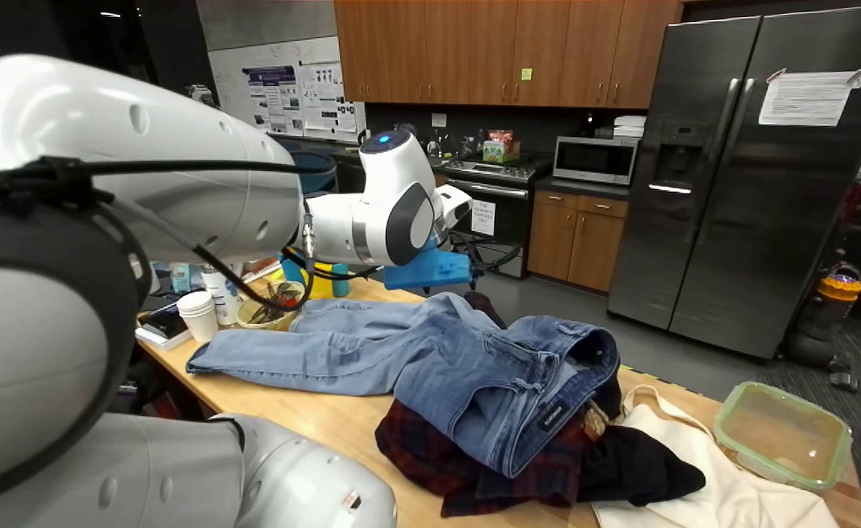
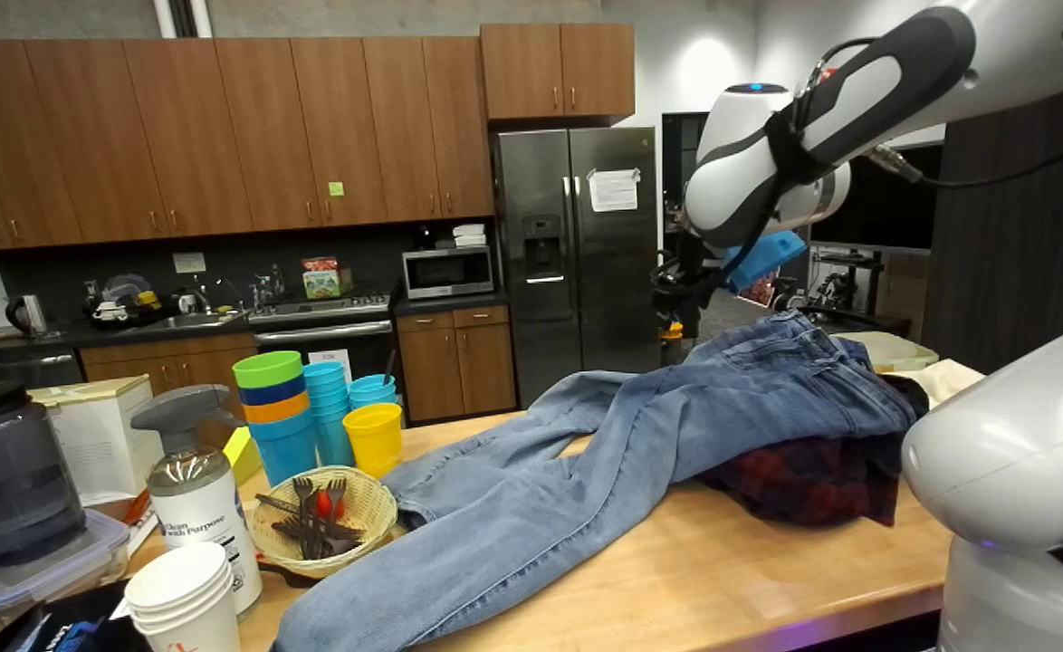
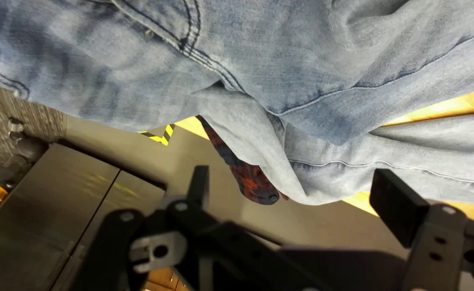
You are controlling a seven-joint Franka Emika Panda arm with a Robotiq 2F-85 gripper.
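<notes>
jeans lie near and below the claw.

Bright patch on the wall, glossy highlights on the arm.

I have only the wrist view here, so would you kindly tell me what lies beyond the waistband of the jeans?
Observer: In an exterior view, a clear container with a green rim sits past it.
Operator: Thank you; and what is near the leg ends of the jeans?
Observer: A wicker basket holding dark forks sits beside one of them.
Operator: I see a scrap of plaid poking out from under the jeans; is more plaid visible elsewhere?
Observer: Yes, in both exterior views a dark red plaid garment bunches out beneath their waist end.
</notes>
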